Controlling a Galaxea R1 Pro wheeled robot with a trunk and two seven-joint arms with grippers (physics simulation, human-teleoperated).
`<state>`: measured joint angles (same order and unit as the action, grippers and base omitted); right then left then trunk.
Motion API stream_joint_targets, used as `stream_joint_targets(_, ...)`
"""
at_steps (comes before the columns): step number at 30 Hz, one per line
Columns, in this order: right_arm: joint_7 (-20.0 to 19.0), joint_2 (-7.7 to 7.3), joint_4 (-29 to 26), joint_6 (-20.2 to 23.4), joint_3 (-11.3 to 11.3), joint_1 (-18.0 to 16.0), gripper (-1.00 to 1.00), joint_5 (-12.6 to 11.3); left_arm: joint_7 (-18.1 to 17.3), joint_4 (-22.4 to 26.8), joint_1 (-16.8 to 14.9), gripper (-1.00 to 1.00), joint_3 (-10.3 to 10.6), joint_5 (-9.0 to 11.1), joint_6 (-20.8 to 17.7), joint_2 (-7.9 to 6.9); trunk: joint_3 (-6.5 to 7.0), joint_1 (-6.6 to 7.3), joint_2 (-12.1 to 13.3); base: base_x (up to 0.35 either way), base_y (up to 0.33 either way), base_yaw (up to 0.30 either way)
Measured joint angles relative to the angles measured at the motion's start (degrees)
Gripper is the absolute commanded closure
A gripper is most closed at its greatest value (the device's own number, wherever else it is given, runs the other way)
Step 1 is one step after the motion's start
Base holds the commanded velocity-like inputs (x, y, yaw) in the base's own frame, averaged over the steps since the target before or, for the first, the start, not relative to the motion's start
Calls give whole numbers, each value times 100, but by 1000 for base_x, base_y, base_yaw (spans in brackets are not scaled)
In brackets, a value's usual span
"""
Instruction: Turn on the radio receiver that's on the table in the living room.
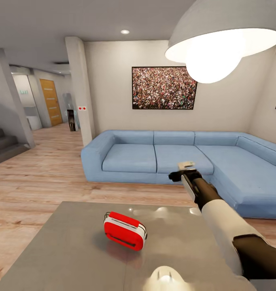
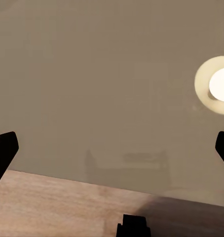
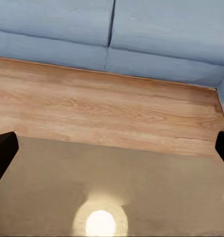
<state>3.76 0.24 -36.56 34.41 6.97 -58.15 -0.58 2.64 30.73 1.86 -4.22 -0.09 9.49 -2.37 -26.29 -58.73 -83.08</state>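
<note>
Table (image 1: 73, 250): showing a glossy grey-taupe top; mirroring the lamp as a bright round glare near its near edge; lying low on the plank floor (image 1: 45, 178) in front of the sofa.
Radio receiver (image 1: 125, 230): sitting on the table near the middle of the top, closer to the far edge than the near one; lying tilted, red face with dark slot turned up and toward the camera; thin metal handle pointing toward the far left corner; no readable lettering on it.
Room: blue L-shaped sofa (image 1: 166, 155) running along the beige back wall; framed crowd picture (image 1: 164, 87) hanging above it; grey dome pendant lamp (image 1: 223, 34) glowing at upper right; wooden door (image 1: 51, 102) and stairs (image 1: 6, 143) standing off to the left.
Right gripper (image 1: 186, 169): hovering past the table's far right corner, well apart from the radio; fingers spread wide, holding nothing.
Left gripper (image 2: 112, 148): looking down on the table top near one edge; fingers spread wide, holding nothing.
</note>
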Motion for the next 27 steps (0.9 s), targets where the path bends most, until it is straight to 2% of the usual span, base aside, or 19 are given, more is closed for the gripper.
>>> stream_joint_targets(2, -485, 29, 201, 420, 151, -154, -100, 50, 0, -4, -1, -100, 0, 0, 0, 3, 0, 0, 0, 0, 0, 0)
stream_joint_targets(3, -1098, 44, 262, 623, 515, -239, -100, 134, -1, -6, -2, -100, 0, 0, 2, 9, 0, 0, 0, 0, 0, 0)
stream_joint_targets(4, -1331, 49, 276, 672, 670, -261, -100, 192, -1, -5, -2, -100, 0, 0, 1, 11, 0, 0, 0, 0, 0, 0)
stream_joint_targets(5, -1771, 57, 298, 736, 973, -288, -100, 278, -1, -6, -2, -100, 0, 0, 3, 13, 0, 0, 0, 0, 0, 0)
stream_joint_targets(7, -2539, 68, 346, 792, 1407, -321, -100, 479, -1, -6, -2, -100, 0, 0, 6, 16, 0, 0, 0, 0, 0, 0)
stream_joint_targets(8, -2713, 66, 355, 796, 1487, -327, -100, 535, -1, -6, -2, -100, 0, 0, 7, 15, 0, 0, 0, 0, 0, 0)
stream_joint_targets(12, -2988, 48, 366, 801, 1600, -335, -100, 622, -1, -6, -2, -100, 0, 0, 7, 10, 0, 0, 0, 0, 0, 0)
stream_joint_targets(14, -3614, 28, 374, 790, 1849, -337, -100, 699, -1, -6, -2, -100, 0, 0, 8, 19, 0, 0, 0, 0, 0, 0)
stream_joint_targets(15, -3803, 17, 377, 782, 1928, -337, -100, 746, -1, -6, -2, -100, 0, 0, 8, 20, 0, 0, 0, 0, 0, 0)
stream_joint_targets(16, -4375, -37, 377, 731, 2119, -337, -100, 945, -1, -6, -2, -100, 0, 0, 9, 30, 0, 0, 0, 0, 0, 0)
stream_joint_targets(19, -5512, -143, 378, 345, 2289, -337, -100, 1573, -1, -6, -2, -100, 0, 0, 9, 36, 0, 0, 0, 0, 0, 0)
stream_joint_targets(23, -5939, -172, 384, 95, 2326, -338, -100, 1806, -1, -6, -2, -100, 0, 0, 9, 40, 0, 0, 0, 0, 0, 0)
stream_joint_targets(27, -6035, -182, 386, 37, 2332, -338, -100, 1856, -1, -6, -2, -100, 2, 0, 9, 44, 0, 0, 0, 0, 0, 0)
